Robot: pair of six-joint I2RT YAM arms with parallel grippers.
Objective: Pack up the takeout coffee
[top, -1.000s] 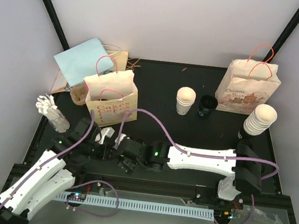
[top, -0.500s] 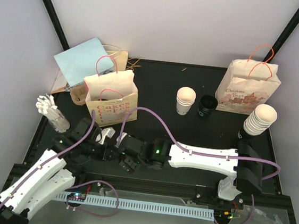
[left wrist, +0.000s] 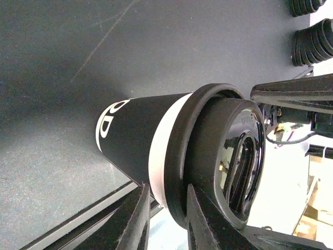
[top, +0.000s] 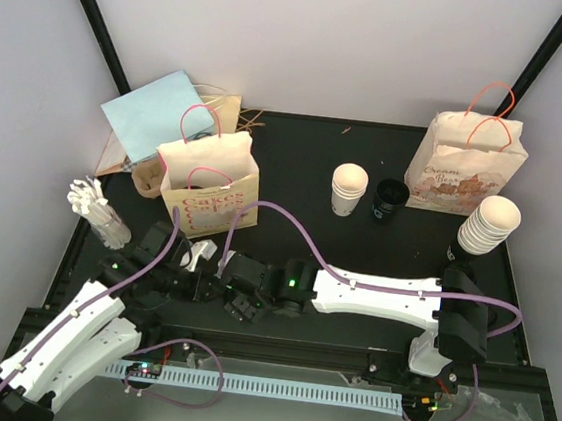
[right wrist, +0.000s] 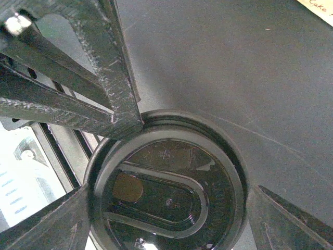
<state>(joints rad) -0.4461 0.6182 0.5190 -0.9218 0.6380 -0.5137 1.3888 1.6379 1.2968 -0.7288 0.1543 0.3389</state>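
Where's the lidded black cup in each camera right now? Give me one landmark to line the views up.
Left wrist: cup centre, sideways in the picture, lid to the right.
Right wrist: bottom centre, seen from above, only the lid showing.
Top external: near left, mostly hidden between left gripper and right gripper.
Shared landmark: the black table.

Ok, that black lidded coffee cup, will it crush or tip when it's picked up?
Probably light and crushable: the coffee cup looks like thin paper. Its lid should stiffen the rim, where the left pincer grips. Tapered to a narrower base, so likely tippy if pushed.
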